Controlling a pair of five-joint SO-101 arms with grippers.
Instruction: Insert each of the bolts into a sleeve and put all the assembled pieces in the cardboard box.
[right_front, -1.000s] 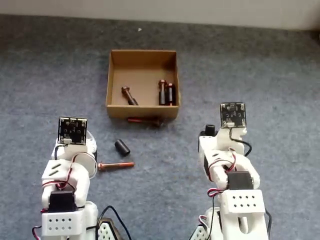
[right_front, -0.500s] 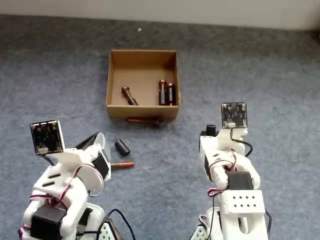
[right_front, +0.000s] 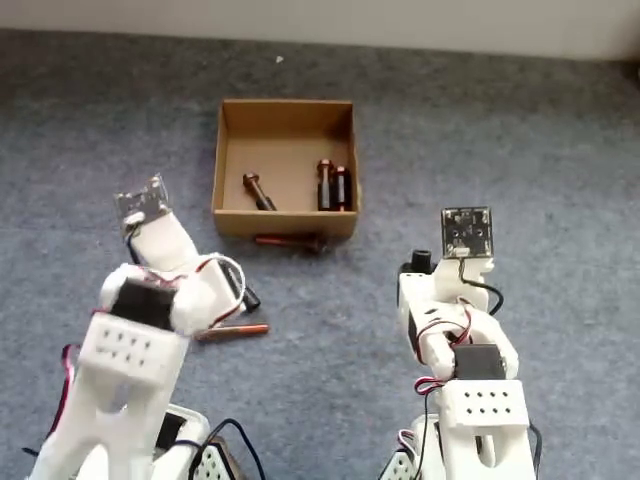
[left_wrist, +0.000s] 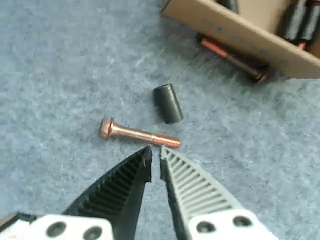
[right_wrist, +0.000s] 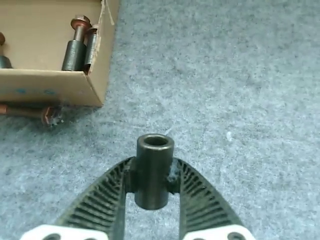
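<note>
- Grey carpeted tabletop (right_front: 520, 130) sits under everything, with both pincers above it.
- Cardboard box (right_front: 285, 222) is open on top. It's well ahead of the left pincer, and ahead and off to the left of the right pincer.
- Left pincer (left_wrist: 154, 152) has its fingers pressed nearly together with just a slit between them, and it's holding nothing.
- Right pincer (right_wrist: 153, 169) is pinching the held sleeve (right_wrist: 154, 150). It stands upright between the fingers with its open bore facing the camera.
- Loose bolt (left_wrist: 139, 135) lies flat on the carpet just past the left pincer's tips and crosswise to them. Its threaded end is the part closest to the tips.
- Bolt by the box (left_wrist: 230, 59) lies along the outside of the box's near wall, farther out from the left pincer.
- Two sleeved bolts (right_wrist: 75, 47) lie side by side inside the box, in the corner nearest the right pincer.
- One more bolt piece (right_front: 258, 191) lies slanted in the box. Can't quite tell if it has a sleeve on.
- Loose sleeve (left_wrist: 167, 103) lies on its side, just beyond the loose bolt from the left pincer.
</note>
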